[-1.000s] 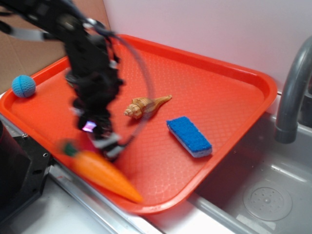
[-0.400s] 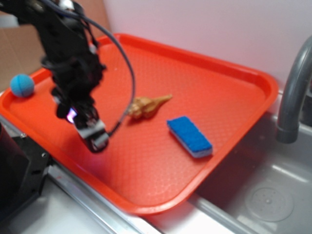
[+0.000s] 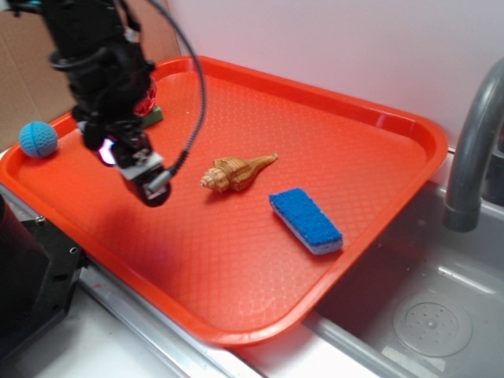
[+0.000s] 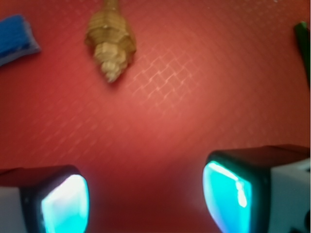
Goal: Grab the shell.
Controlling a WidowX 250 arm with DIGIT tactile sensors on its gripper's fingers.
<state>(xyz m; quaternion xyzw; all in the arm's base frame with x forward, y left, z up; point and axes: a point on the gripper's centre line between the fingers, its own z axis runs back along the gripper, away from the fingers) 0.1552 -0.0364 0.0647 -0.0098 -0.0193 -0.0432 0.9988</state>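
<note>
Your hand hangs open and empty above the orange tray, and the shell lies ahead and slightly left of it, blunt end toward you, thin point running away.

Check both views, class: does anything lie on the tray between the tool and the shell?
Nothing visible does. Only bare tray lies between the open tool and the shell; the blue sponge sits off to the side.
</note>
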